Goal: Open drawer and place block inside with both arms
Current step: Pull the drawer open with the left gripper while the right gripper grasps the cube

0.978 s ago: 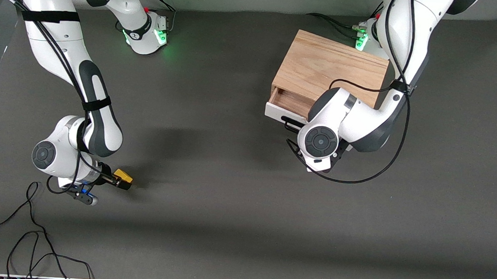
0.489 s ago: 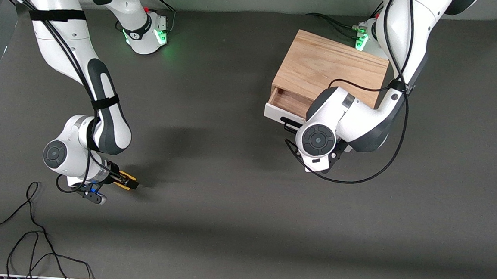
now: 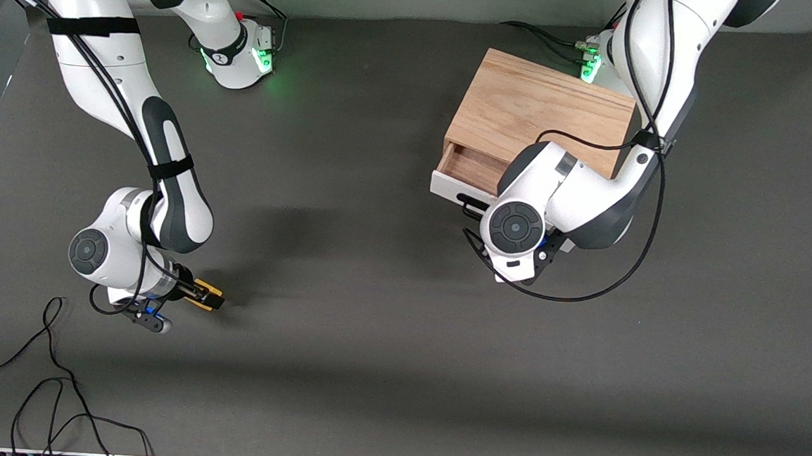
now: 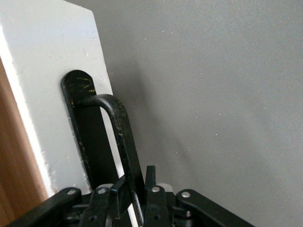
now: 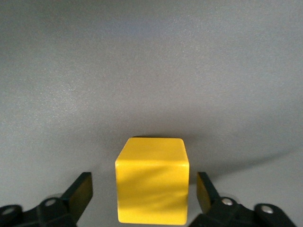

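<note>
The light oak box [image 3: 540, 109] stands toward the left arm's end of the table. Its drawer [image 3: 472, 165] is pulled partly out, with its white front panel [image 3: 442, 184] toward the front camera. My left gripper [image 4: 136, 182] is shut on the black wire bar handle [image 4: 120, 127]; in the front view the left wrist [image 3: 515, 228] hides its fingers. The yellow block [image 3: 208, 293] rests on the table toward the right arm's end. My right gripper [image 3: 199, 295] is open around the block [image 5: 152, 179], with a gap at each finger.
Loose black cables [image 3: 51, 389] lie on the table near the front camera, beside the right arm's hand. The left arm's cable [image 3: 585, 288] loops low beside the drawer. The arm bases [image 3: 240, 56] stand at the table's farther edge.
My right gripper has slid toward the left arm's end around the block and then held still. My left hand has shifted slightly toward the right arm's end with the handle; the drawer's opening looks about the same.
</note>
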You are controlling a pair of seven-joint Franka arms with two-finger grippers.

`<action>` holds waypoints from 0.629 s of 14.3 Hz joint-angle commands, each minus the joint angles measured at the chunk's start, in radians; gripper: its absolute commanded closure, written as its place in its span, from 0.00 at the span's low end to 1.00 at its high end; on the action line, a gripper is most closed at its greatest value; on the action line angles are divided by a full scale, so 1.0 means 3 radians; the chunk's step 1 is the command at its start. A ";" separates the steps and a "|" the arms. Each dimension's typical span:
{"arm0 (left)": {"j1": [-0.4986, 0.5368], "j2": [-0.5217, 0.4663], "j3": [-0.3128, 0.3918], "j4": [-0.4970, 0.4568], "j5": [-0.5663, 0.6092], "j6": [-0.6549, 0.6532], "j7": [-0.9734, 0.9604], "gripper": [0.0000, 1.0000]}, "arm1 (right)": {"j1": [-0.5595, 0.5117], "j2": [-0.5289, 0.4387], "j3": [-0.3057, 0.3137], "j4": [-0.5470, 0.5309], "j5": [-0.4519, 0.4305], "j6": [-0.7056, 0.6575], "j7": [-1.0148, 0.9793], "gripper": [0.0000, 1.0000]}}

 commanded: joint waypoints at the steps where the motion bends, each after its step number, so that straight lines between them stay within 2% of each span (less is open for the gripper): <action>1: -0.0001 0.0041 0.0093 0.0423 0.0309 0.0338 0.0333 0.53 | 0.0007 -0.0019 -0.0018 -0.0023 0.0020 0.0046 -0.0023 0.24; 2: -0.0001 0.0041 0.0093 0.0423 0.0324 0.0338 0.0343 0.04 | 0.0007 -0.0019 -0.0018 -0.0018 0.0020 0.0046 -0.0023 0.25; 3: -0.0001 0.0041 0.0098 0.0423 0.0340 0.0338 0.0348 0.01 | 0.0007 -0.0019 -0.0018 -0.0018 0.0020 0.0046 -0.0023 0.28; 7: 0.0010 0.0041 0.0093 0.0428 0.0340 0.0313 0.0358 0.01 | 0.0002 -0.0024 -0.0018 -0.0013 0.0020 0.0046 -0.0094 0.39; 9: 0.0015 0.0031 0.0093 0.0428 0.0345 0.0277 0.0369 0.01 | 0.0002 -0.0045 -0.0023 -0.0013 0.0020 0.0031 -0.0100 0.52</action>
